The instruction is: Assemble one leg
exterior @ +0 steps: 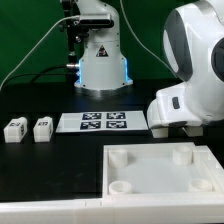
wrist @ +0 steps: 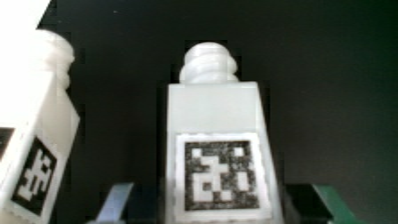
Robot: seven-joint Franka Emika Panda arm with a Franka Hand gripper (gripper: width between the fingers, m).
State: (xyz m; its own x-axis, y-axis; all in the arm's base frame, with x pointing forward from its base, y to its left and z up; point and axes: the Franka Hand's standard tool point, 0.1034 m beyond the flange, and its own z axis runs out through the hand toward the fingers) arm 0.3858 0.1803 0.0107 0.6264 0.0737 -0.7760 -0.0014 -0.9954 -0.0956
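In the wrist view a white leg with a black-and-white tag on its face and a ribbed stud at its far end lies between my fingers. My gripper is closed on the leg, with one finger on each side of it. A second leg lies close beside the first. In the exterior view two more legs stand at the exterior view's left. The arm's white body hides the legs under it there.
The large white plate with round corner sockets lies at the front. The marker board lies in the middle of the black table. The robot's base stands behind it, with cables at the back.
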